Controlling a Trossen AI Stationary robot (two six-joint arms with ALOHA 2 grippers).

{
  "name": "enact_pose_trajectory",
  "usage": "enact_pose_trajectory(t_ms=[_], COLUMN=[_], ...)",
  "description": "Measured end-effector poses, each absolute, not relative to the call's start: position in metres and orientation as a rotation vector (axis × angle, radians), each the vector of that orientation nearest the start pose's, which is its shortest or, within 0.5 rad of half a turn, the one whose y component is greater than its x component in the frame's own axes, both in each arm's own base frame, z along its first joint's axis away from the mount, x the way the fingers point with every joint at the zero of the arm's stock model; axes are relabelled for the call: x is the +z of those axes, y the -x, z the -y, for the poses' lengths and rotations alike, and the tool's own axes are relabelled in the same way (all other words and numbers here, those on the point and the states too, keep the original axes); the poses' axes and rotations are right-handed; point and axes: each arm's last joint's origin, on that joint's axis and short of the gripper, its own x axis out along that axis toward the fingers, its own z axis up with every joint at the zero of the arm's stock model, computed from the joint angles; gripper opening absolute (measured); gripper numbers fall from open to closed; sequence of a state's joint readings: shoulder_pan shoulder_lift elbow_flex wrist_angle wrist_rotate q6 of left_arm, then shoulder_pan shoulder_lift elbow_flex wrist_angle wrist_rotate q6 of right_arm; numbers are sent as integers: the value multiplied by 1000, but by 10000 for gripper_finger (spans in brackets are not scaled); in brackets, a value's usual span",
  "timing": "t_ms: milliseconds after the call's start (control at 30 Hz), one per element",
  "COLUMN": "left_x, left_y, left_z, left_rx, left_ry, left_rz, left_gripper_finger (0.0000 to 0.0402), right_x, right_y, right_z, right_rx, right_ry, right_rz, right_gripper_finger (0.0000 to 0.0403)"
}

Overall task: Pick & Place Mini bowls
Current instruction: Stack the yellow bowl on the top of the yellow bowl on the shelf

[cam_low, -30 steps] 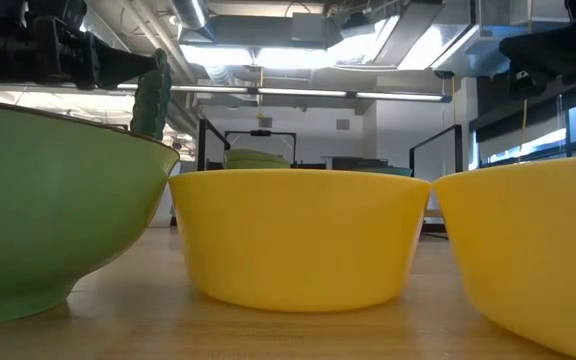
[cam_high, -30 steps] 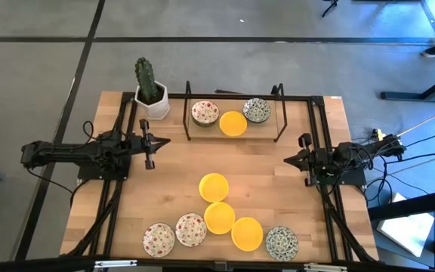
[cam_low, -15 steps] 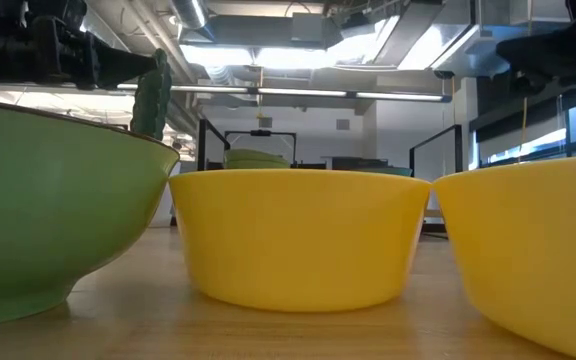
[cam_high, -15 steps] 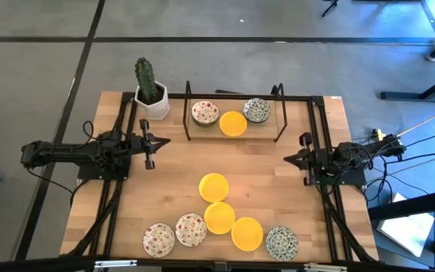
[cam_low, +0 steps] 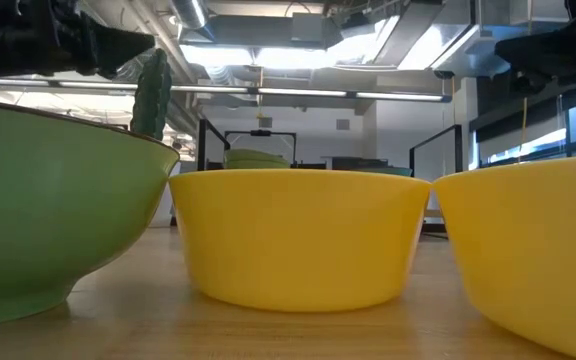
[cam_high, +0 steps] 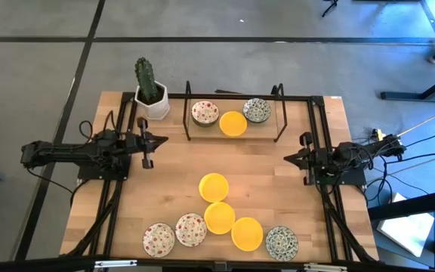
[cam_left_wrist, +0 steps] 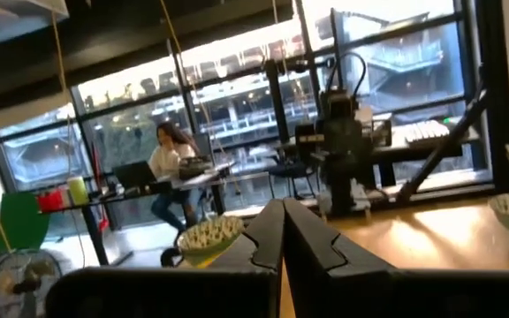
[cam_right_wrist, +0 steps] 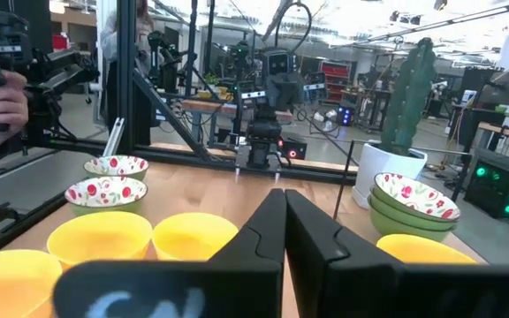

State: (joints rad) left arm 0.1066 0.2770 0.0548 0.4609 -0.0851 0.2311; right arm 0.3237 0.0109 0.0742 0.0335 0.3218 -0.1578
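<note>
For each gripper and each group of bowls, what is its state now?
left gripper: shut, empty, above the table.
right gripper: shut, empty, above the table.
mini bowls on the rack: upright, some stacked.
six mini bowls on the table: upright, not stacked.

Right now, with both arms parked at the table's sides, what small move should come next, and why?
Probably open the right gripper and swing it toward the nearest loose plain yellow round mini bowl mid-table. Both it and the left gripper are shut and empty, and six bowls sit outside the black wire rack.
</note>
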Motion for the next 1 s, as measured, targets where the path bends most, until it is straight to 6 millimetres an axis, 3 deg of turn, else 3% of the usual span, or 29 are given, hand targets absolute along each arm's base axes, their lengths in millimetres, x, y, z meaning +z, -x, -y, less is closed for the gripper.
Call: enact_pose_trajectory(t_ms=[367,567,1000], left_x=[204,200,196], left_y=[-111,-112,-113], left_z=[-14,-15,-15], left_rx=[222,218,213], left_ry=[-249,-248,-229], left_rz=[219,182,146], left_gripper_finger=[6,1,8], right_x=[191,198,193], right_y=[-90,-89,-89], right_z=[-20,-20,-20], right_rx=[-5,-4,-2], right_ry=[124,27,31], right_rz=[92,159,114], right_gripper_finger=[7,7,7])
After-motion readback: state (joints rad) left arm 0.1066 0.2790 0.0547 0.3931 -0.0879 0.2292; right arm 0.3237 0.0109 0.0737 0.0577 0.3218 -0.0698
